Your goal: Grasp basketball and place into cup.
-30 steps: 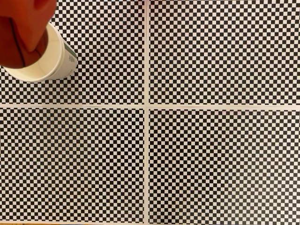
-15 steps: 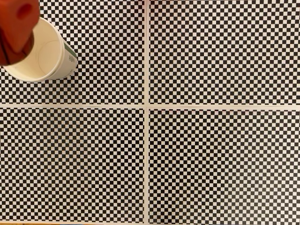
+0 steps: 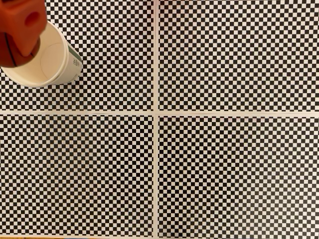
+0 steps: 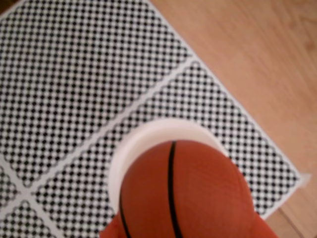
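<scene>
Up in the fixed view's top-left corner, the orange gripper (image 3: 20, 27) hangs over the cup (image 3: 55, 64), with the ball (image 3: 12, 52) showing just beneath it, above the cup's open mouth. Checkered sheets (image 3: 224, 174) cover the table. Seen from the wrist, the ball (image 4: 185, 191) sits close to the lens, clamped in the gripper, the cup's rim (image 4: 148, 136) curving behind it.
</scene>
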Controlling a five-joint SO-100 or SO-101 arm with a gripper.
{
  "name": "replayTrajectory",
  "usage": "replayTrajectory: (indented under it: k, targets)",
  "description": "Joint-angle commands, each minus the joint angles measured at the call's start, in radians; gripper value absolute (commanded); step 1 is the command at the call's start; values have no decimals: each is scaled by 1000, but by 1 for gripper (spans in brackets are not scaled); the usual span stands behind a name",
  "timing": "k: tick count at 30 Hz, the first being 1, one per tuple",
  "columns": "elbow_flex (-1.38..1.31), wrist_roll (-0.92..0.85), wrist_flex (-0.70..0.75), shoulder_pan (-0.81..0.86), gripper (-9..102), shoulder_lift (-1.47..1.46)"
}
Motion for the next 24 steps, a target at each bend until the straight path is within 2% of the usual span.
replayTrajectory:
  k: [1, 10, 20, 24]
  targets:
    - [0, -2, -15, -8, 20, 12]
    - [14, 6, -25, -18, 22, 17]
    - [12, -9, -26, -26, 35, 18]
    - [12, -3, -26, -37, 36, 14]
